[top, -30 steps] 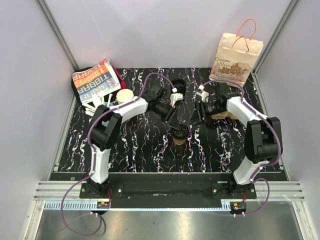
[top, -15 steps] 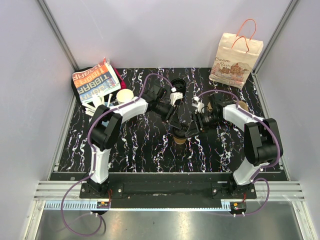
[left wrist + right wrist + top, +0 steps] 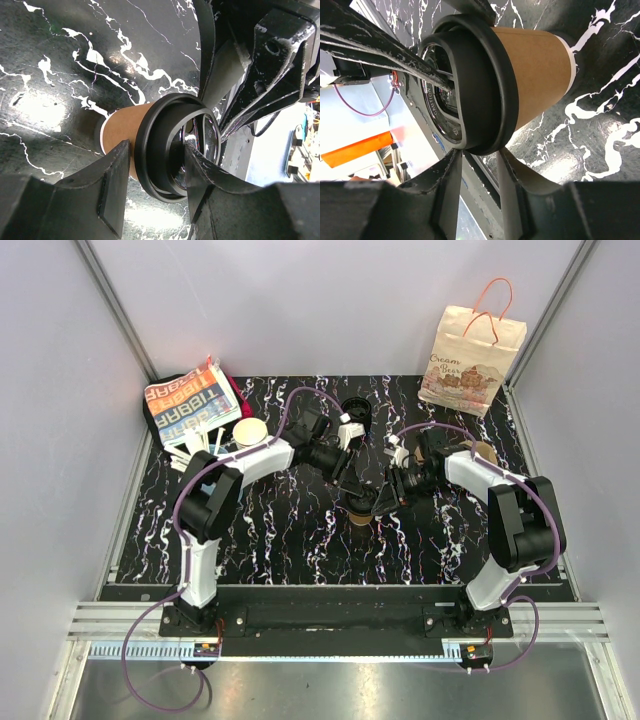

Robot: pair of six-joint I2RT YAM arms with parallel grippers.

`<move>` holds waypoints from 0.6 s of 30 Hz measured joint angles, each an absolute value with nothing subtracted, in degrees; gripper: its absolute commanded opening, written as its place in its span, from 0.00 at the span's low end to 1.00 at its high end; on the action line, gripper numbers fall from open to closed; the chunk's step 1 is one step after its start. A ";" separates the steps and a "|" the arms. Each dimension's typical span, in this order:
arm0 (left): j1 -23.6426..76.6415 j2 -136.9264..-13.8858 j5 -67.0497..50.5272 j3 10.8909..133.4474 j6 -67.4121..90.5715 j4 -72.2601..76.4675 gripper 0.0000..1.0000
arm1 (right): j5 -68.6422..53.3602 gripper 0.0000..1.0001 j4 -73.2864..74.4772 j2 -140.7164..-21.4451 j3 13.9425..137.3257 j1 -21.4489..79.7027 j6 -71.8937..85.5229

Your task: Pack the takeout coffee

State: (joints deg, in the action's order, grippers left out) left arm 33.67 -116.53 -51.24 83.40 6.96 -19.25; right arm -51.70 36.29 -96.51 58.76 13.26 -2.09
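Observation:
The takeout coffee (image 3: 357,516), a brown paper cup with a black lid, stands mid-table between both grippers. My left gripper (image 3: 349,492) reaches it from the back left. In the left wrist view (image 3: 156,165) one finger lies against the lid's top and the other beside the cup wall (image 3: 122,145) under the lid rim (image 3: 150,150). My right gripper (image 3: 380,502) meets the cup from the right. In the right wrist view (image 3: 480,152) its fingertips pinch the lid's edge (image 3: 490,85), with the brown cup (image 3: 535,65) beyond.
A printed paper bag (image 3: 472,345) stands at the back right. A brown cardboard item (image 3: 484,452) lies partly hidden behind my right arm. A black ring-shaped object (image 3: 356,410) sits at the back middle. A printed packet (image 3: 190,405), white sticks (image 3: 195,445) and a cup stack (image 3: 250,430) are back left.
My right gripper has moved a little toward the front and down, by the coffee's lid. My left gripper has stayed at the cup, and the cup has stayed in place.

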 measured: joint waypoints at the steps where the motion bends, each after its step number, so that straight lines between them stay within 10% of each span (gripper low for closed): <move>1: 33.67 -116.40 -51.07 83.20 7.05 -19.07 0.36 | -51.68 0.37 36.23 -96.51 58.78 13.30 -2.02; 18: 33.43 -115.61 -49.32 82.32 7.60 -18.00 0.32 | -48.42 0.28 36.49 -97.21 60.23 13.98 3.42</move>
